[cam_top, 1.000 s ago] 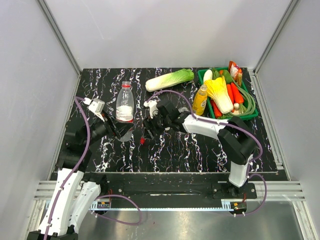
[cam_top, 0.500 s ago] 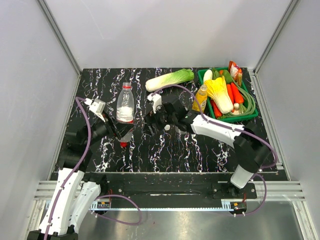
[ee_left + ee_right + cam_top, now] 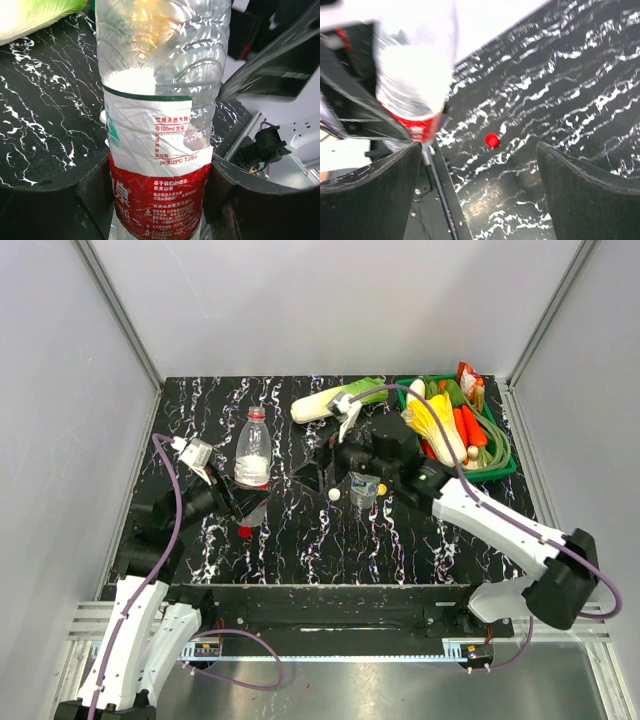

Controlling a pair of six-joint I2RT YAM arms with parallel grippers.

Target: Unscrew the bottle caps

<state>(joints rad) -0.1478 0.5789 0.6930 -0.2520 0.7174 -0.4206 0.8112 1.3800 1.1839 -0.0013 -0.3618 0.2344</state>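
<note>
My left gripper (image 3: 246,500) is shut on the lower part of the clear red-label bottle (image 3: 250,452) and holds it upright; the left wrist view shows its fingers (image 3: 65,195) pressed on the red label (image 3: 157,195). The bottle's neck shows only a red ring. The red cap (image 3: 244,532) lies on the table in front of it and also shows in the right wrist view (image 3: 492,140). My right gripper (image 3: 318,468) is open and empty in mid-table (image 3: 478,160). The blue-white label bottle (image 3: 362,487) stands beside a white cap (image 3: 334,495) and a yellow cap (image 3: 382,489). The orange-juice bottle is hidden behind the right arm.
A napa cabbage (image 3: 340,398) lies at the back of the black marbled table. A green basket (image 3: 505,455) full of vegetables stands at the back right. Grey walls close in the table on three sides.
My right arm has risen, uncovering the blue-white label bottle and the white cap. The red cap moved left, then stayed put. The left gripper kept still.
</note>
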